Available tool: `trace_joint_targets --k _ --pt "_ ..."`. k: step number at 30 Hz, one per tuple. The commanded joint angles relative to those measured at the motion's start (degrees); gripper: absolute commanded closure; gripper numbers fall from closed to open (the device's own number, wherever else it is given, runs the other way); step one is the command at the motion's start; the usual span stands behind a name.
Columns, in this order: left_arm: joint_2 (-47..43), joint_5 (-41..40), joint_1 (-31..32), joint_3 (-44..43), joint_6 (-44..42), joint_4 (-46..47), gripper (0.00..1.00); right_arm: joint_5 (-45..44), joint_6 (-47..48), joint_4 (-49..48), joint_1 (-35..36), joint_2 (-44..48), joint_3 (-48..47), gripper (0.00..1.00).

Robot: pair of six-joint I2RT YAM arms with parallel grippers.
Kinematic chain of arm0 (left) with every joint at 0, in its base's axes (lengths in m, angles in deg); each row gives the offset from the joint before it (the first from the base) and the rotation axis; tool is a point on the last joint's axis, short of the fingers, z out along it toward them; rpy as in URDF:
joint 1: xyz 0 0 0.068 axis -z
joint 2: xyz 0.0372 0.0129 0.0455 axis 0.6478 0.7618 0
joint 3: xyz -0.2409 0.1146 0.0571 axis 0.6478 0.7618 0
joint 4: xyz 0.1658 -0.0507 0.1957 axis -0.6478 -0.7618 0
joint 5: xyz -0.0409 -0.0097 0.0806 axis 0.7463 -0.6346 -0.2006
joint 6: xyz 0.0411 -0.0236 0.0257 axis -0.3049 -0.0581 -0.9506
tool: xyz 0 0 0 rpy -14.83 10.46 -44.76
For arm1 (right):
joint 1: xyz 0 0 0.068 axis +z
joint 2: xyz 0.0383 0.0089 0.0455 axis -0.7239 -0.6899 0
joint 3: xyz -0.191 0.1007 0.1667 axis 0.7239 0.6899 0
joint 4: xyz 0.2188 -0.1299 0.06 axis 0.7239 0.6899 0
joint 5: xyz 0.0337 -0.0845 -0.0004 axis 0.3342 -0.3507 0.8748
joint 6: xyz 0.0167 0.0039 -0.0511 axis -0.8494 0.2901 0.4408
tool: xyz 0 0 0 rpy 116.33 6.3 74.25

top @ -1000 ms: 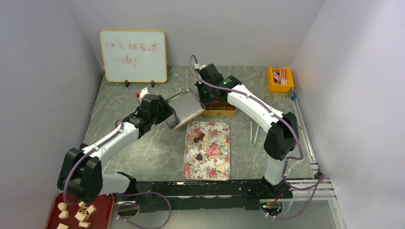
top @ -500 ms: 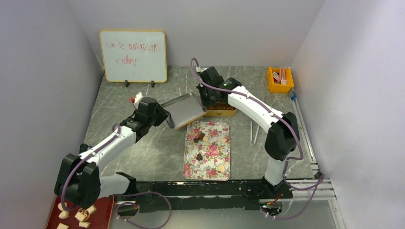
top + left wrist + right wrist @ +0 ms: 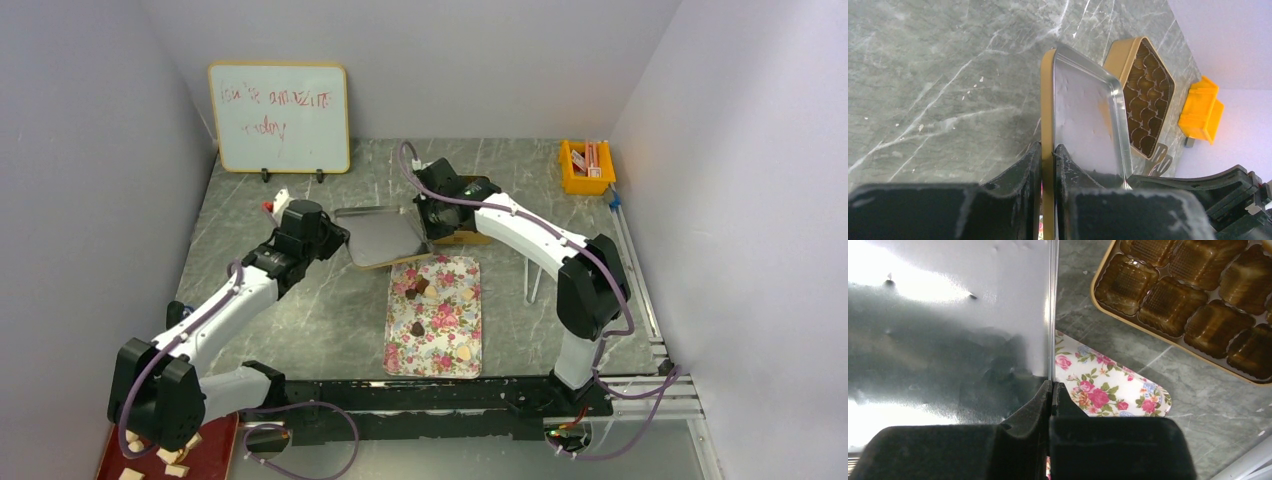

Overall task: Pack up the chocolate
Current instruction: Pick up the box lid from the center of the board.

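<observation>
Whiteboard (image 3: 279, 117) txt red, illegible.

Mostly hidden in the top view under the wrist of the right arm (image 3: 520, 225): gold box (image 3: 472, 238), only its near edge and a far corner showing. Cut by the bottom-left corner and partly covered by the base of the left arm (image 3: 160, 390): red tray (image 3: 218, 445) with pale chunks (image 3: 176, 462). Too faint to read: red scrawl on the whiteboard (image 3: 280, 118). Small, but shapes can be told: chocolate (image 3: 417, 328) on the floral tray (image 3: 430, 355). Unclear: contents of the orange bin (image 3: 587, 167). Cropped at top and left in the right wrist view: tin lid (image 3: 948, 315).
</observation>
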Motion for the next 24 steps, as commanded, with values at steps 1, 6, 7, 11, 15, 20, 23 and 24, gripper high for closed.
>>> trace_joint_targets --k 1,6,7,11,15,20,23,24 --pt "-1.81 1.07 -0.3 -2.94 0.48 1.22 0.95 0.84 -1.49 -5.38 1.2 2.85 0.78 1.0" --pt "-1.95 1.01 -0.41 -3.67 -1.29 2.12 0.95 0.37 -1.49 -5.74 1.54 2.09 0.54 1.0" --pt "-1.98 0.91 -0.41 -3.74 -1.68 2.34 0.95 0.47 -1.49 -6.11 1.58 2.08 0.7 1.0" --pt "-2.06 0.72 -0.41 -3.87 -3.35 3.19 0.95 0.63 -1.49 -6.54 1.56 1.6 0.91 1.0" --pt "-1.89 0.78 -0.41 -4.41 -5.56 4.31 0.95 0.64 -1.58 -7.62 1.6 1.28 0.9 1.0" --pt "-1.62 0.94 -0.41 -5.38 -8.55 5.4 0.95 0.74 -1.82 -8.09 1.54 0.25 0.21 1.0" --pt "-1.53 0.8 -0.41 -5.95 -10.37 5.8 0.95 0.84 -1.86 -8.33 1.59 -0.17 0.05 1.0" --pt "-1.53 0.81 -0.41 -6.06 -10.86 5.97 0.95 0.84 -1.91 -8.37 1.56 -0.32 -0.08 1.0"
